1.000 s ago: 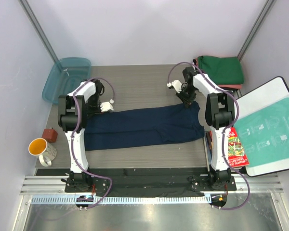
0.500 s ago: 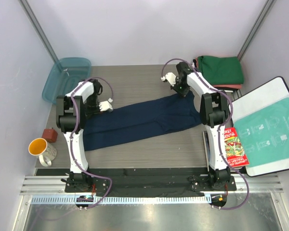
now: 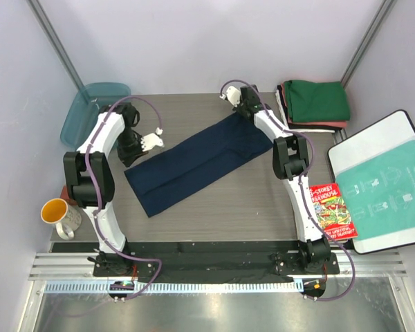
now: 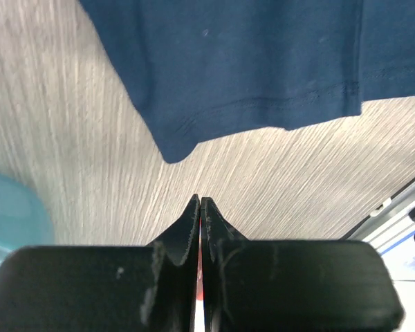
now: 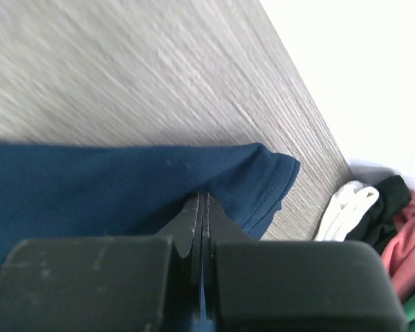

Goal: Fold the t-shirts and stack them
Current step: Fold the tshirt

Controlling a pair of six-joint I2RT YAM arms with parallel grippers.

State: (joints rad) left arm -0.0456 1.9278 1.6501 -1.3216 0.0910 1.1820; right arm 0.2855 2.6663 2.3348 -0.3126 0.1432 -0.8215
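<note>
The right gripper [image 5: 201,202], jaws together and clamped on the far corner of the navy t-shirt [image 3: 194,162], holds the shirt's 1 o'clock end. From there its long axis slants across the counter [image 3: 214,221] toward 7 o'clock, and the stack of folded t-shirts [image 3: 317,100] lies near at 3 o'clock. The left gripper [image 4: 200,203], jaws pressed together on nothing, hangs just off the other end, that corner toward its 5 o'clock and not touching; bare counter lies open on the shirt's 6 o'clock side.
</note>
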